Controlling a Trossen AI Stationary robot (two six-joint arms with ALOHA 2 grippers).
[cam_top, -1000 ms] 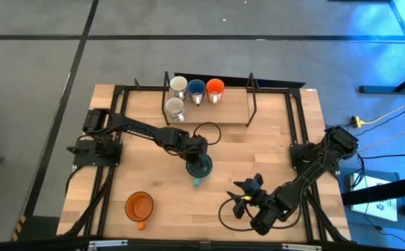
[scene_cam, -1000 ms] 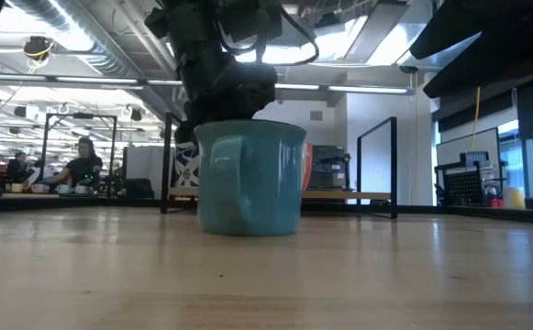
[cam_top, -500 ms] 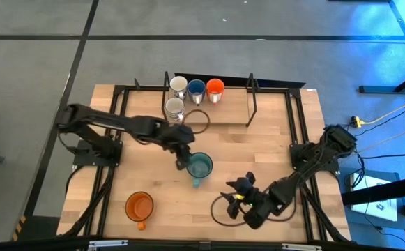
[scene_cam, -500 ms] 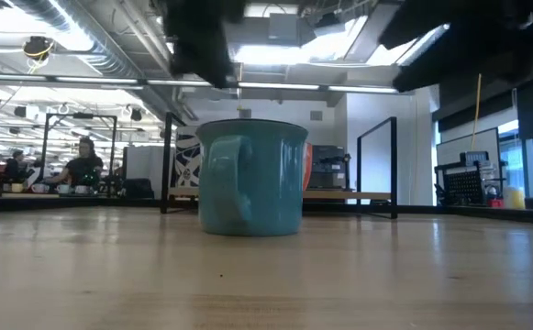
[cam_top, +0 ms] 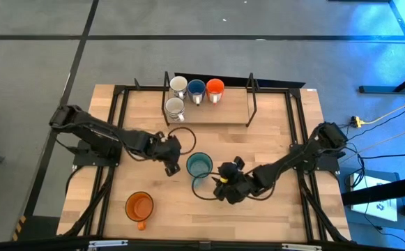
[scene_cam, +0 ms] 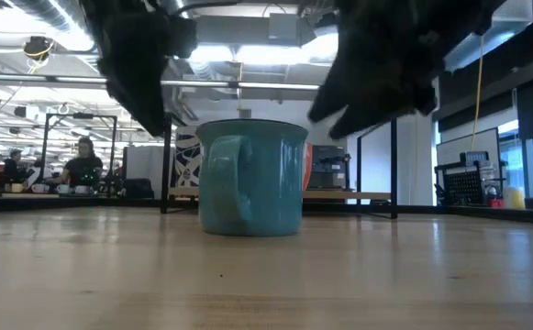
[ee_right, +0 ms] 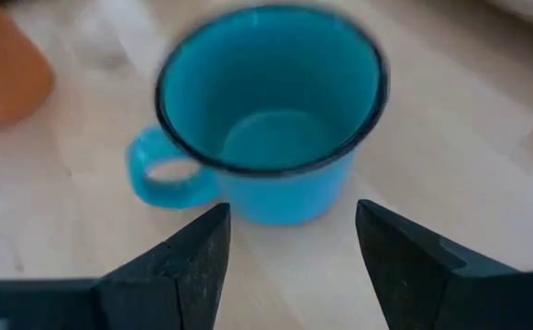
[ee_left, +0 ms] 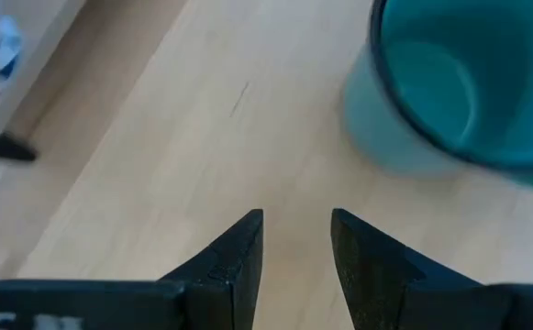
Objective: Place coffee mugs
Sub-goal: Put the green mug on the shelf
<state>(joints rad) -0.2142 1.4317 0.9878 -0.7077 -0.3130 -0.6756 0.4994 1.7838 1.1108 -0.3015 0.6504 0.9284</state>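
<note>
A teal mug stands upright on its base mid-table, handle toward the near edge; it also shows in the low view. My left gripper hovers just left of it, fingers a little apart, holding nothing. My right gripper hovers at the mug's near-right side, wide open and facing the mug without touching it. An orange mug stands near the near-left corner. Two white mugs, a dark blue mug and another orange mug stand on the rack.
A black wire rack with a wooden shelf stands at the table's far edge; its right third holds no mugs. Black frame rails run along the table's left and right sides. Both arms hang over the teal mug in the low view.
My left gripper, which sat on top of the teal mug, has come off it, risen and drawn back toward the table's left. My right gripper has travelled from the near-right part of the table toward the mug. The mug has stayed upright in place.
</note>
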